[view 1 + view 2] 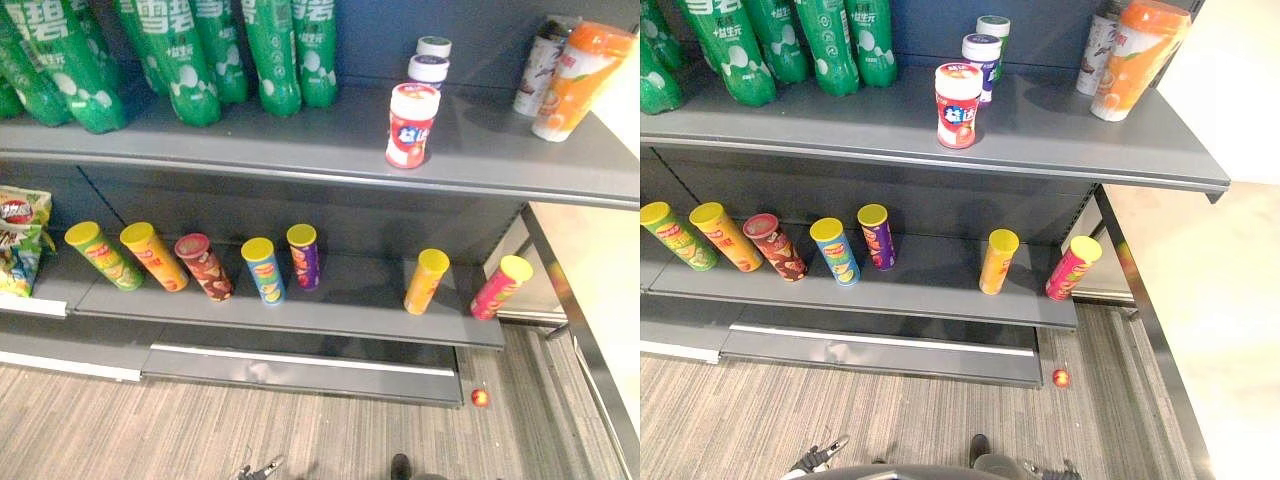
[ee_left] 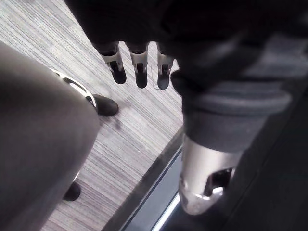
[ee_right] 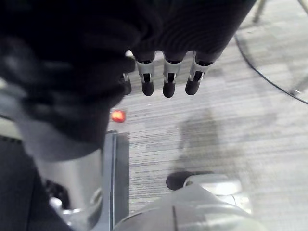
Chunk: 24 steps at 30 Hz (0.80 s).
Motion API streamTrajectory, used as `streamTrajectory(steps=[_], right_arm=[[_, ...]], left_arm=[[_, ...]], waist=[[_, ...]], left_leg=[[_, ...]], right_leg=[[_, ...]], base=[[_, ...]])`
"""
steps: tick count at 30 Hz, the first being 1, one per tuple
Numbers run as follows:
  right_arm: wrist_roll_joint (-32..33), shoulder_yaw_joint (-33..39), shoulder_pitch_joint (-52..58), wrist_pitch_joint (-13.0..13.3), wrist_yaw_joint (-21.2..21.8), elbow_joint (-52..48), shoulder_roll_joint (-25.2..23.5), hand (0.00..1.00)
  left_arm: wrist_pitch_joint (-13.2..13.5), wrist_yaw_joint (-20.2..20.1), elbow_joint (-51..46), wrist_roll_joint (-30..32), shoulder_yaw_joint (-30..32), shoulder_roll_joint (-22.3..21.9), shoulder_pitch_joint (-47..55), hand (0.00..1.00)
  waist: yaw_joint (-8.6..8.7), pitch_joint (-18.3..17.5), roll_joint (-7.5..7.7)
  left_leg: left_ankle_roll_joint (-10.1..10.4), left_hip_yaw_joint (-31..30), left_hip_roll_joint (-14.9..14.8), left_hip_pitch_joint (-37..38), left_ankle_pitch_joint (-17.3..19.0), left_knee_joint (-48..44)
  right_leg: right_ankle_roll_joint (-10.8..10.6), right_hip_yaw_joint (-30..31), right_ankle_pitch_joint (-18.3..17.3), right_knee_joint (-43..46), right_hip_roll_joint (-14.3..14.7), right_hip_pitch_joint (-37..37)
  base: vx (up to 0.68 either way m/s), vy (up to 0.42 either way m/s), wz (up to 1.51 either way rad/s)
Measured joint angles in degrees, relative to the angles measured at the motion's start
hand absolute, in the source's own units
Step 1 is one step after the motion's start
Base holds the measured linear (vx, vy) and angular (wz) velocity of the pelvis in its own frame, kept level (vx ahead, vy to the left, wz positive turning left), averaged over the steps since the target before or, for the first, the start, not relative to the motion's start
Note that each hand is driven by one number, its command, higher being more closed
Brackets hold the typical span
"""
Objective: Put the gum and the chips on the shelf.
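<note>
The red-and-white gum jar (image 1: 411,125) stands upright near the front edge of the upper shelf (image 1: 250,140). Below the jar, chips cans (image 1: 426,280) lean in a row on the lower shelf (image 1: 350,300). Lower still, a small red ball (image 1: 480,397) lies on the floor (image 1: 300,430). The left hand (image 2: 140,67) and the right hand (image 3: 166,79) hang over the floor, fingers straight, slightly apart, holding nothing.

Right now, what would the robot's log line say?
left hand open; right hand open; gum jar: upper shelf; chip cans: lower shelf
</note>
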<state>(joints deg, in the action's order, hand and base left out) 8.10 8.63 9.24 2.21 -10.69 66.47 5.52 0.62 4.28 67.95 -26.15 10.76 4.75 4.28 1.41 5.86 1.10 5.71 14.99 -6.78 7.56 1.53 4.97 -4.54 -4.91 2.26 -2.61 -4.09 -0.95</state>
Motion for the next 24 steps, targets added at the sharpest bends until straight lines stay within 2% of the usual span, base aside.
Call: streamTrajectory(steps=[4,11,24], right_arm=[[3.78,3.95,0.00,-1.54,-0.66,1.30,-1.00,0.00],[4.24,6.82,0.20,-1.99,-2.84,2.03,-1.41,0.00],[5.79,7.12,1.08,-0.76,-3.82,2.05,-1.37,0.00]], left_arm=[[-1.27,0.53,0.49,-1.08,0.85,-0.14,0.07,0.00],[-2.47,1.66,0.93,-4.72,0.79,-0.43,0.64,0.00],[-3.21,2.19,-0.14,-5.64,0.85,-1.13,1.82,0.00]], waist=[[-0.06,-0.21,-0.47],[-0.12,-1.17,-1.26],[-0.19,-3.07,-2.02]], left_leg=[[0.01,0.00,-0.01,1.93,0.00,0.39],[-0.12,-0.09,0.03,2.50,-0.12,0.75],[-0.01,-0.89,-0.09,1.64,-0.23,0.78]], right_leg=[[-0.05,-0.28,0.00,-0.40,0.09,-1.77],[-0.39,-0.60,-0.26,-0.65,-0.20,-2.49],[-0.63,-1.56,0.04,-1.92,-0.18,-2.70]], base=[[0.00,0.000,0.00],[-0.04,-0.009,0.01],[0.00,-0.004,0.04]])
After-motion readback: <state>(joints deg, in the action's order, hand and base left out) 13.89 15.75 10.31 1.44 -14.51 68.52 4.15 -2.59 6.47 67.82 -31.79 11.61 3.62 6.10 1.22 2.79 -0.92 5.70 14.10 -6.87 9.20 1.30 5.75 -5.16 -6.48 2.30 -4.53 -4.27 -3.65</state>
